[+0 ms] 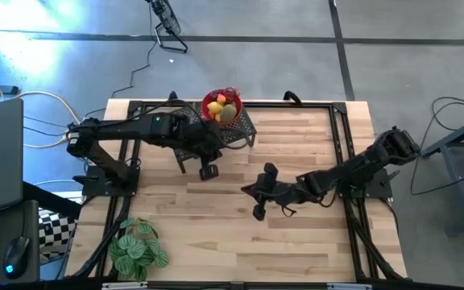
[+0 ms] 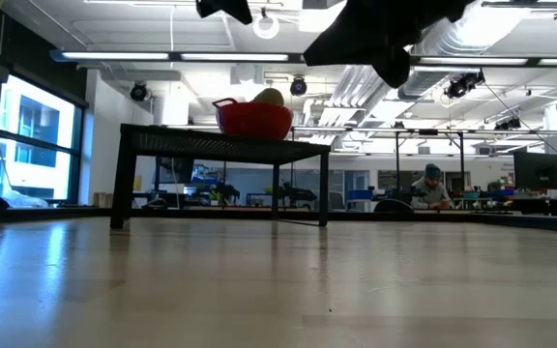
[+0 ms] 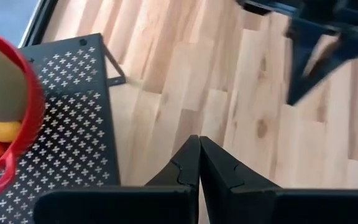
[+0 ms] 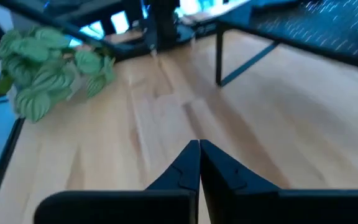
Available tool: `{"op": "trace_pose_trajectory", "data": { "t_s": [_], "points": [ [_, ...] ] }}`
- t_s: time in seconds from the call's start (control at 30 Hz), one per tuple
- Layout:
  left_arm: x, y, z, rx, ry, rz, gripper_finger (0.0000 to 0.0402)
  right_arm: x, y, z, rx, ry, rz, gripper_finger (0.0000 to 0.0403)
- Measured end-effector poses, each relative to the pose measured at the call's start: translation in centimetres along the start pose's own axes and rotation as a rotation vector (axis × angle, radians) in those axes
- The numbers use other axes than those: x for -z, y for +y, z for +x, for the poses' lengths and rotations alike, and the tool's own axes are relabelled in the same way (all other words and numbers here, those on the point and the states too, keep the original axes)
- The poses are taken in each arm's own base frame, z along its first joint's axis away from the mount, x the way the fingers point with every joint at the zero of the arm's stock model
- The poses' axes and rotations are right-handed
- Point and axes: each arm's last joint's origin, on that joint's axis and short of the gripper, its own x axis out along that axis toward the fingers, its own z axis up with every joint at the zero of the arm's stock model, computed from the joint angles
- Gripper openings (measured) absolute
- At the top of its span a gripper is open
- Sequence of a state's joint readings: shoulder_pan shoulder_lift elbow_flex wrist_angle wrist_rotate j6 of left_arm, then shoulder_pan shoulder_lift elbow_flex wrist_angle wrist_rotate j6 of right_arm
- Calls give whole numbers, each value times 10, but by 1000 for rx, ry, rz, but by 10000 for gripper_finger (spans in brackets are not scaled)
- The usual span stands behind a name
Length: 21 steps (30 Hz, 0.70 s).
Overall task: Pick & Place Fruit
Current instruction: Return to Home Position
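With fruit (image 1: 225, 109) in the bowl (image 1: 204, 105), the closed, empty left gripper (image 3: 199, 142) hangs nearer it than the closed right gripper (image 4: 199, 146).

Light wood plank table (image 1: 296, 242), smooth; matt black perforated metal shelf (image 3: 73, 137); glossy red bowl (image 2: 254, 119).

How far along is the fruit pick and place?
Done, apparently: the fruit sits piled in the red bowl on the black shelf; I see none loose on the table. In hand: nothing. The left claw, beside the shelf, and the right claw, over mid-table, are both shut and empty. Left: probably just parking both arms.
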State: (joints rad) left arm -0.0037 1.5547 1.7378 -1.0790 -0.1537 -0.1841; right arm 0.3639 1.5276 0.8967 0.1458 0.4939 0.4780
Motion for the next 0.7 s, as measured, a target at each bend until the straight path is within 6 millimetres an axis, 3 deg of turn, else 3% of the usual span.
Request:
{"op": "trace_pose_trajectory", "data": {
  "t_s": [0.3, 0.7],
  "points": [
    [0, -5, 0, 125, 13, -1, 0, -20, -21, 0, 136, -97, -27, 2],
    [-3, -5, -1, 134, -21, -9, 0, -31, -30, -1, 92, -102, -42, 2]
  ]
}}
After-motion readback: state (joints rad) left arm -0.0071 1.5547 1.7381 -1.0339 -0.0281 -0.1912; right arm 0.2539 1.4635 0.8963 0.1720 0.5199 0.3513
